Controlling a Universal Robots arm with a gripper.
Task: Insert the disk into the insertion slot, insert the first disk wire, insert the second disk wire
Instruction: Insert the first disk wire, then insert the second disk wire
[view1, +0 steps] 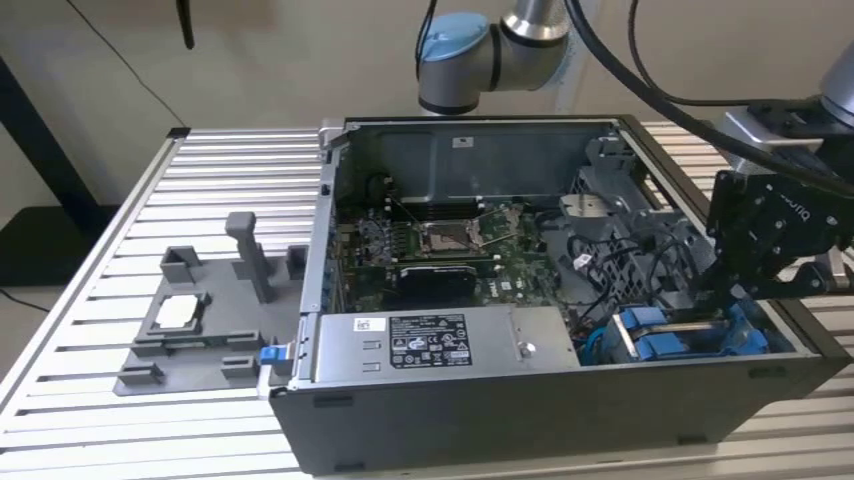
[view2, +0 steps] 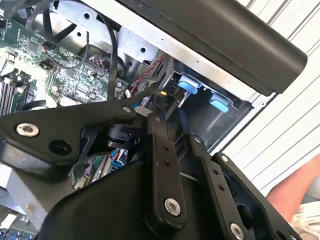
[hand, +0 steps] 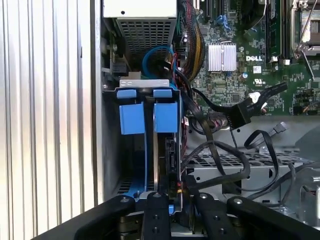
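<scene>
Slatted table (view1: 200, 160), pincer (hand: 172, 199) down at disk (hand: 166, 117)

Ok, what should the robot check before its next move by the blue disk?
1. Disk down in the slot: ok, it sits beside the other blue carrier.
2. End effector lined up over the disk's end: ok.
3. Disk plugged in: cannot tell, the end effector covers that end.
4. Cables out of the way: not ok, black loops lie close beside the slot.
5. Case flat on the table: ok.
</scene>
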